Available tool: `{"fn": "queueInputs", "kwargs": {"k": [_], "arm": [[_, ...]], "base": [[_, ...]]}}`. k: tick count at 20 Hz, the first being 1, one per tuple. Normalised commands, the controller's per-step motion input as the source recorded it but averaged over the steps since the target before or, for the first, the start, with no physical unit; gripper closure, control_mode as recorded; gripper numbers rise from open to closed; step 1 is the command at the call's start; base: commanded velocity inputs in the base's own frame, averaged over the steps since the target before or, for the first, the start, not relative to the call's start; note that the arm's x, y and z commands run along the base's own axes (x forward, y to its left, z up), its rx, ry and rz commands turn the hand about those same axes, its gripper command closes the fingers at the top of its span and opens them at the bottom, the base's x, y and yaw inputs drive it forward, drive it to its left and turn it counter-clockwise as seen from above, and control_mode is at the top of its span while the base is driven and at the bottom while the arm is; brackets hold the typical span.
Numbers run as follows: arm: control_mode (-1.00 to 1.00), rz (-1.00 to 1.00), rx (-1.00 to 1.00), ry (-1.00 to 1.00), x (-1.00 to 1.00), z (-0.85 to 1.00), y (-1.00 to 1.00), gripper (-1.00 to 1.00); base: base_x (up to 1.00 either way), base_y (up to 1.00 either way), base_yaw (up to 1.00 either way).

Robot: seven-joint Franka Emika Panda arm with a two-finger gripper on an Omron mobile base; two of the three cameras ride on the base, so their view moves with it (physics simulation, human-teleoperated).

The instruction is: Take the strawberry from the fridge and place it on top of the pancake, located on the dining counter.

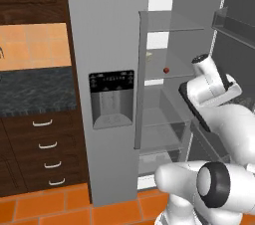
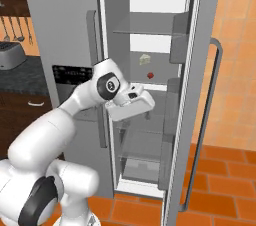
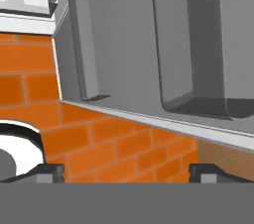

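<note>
The fridge (image 1: 107, 45) stands with its right-hand door swung open, exposing the clear glass shelves (image 2: 145, 87). The strawberry (image 1: 166, 70) rests on a middle shelf, toward the front, with a small pale item (image 2: 144, 59) near it on the same shelf.

Step in hand: approach to the fruit — the pick has not yet been made. The hand (image 3: 127, 172) is released, fingertips spread wide and grasping nothing. It sits below the strawberry's shelf and points downward at the orange tiled floor (image 3: 124, 148) and the lower edge of the open door.

Next move, as judged: raise and tilt the wrist (image 2: 131, 101) until the hand faces into the compartment, then advance above the shelf toward the strawberry. The fruit is tiny against the hand, so centring it between the fingertips demands care.
</note>
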Motion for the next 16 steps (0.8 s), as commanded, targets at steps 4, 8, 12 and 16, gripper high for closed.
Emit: {"fn": "queueInputs", "kwargs": {"k": [4,8,12,16], "arm": [[-1.0,0.0,0.59,-0.07,-0.04,0.08,1.0,-1.0],[-1.0,-0.03,0.8,0.0,-0.41,0.0,0.88,-1.0],[-1.0,-0.02,0.24,-0.01,-0.91,0.44,0.95,-1.0],[-1.0,-0.03,-0.01,-0.04,-1.0,0.41,0.99,-1.0]], "base": [[0.0,0.0,0.0],[0.0,0.0,0.0],[0.0,0.0,0.0],[0.0,0.0,0.0]]}}
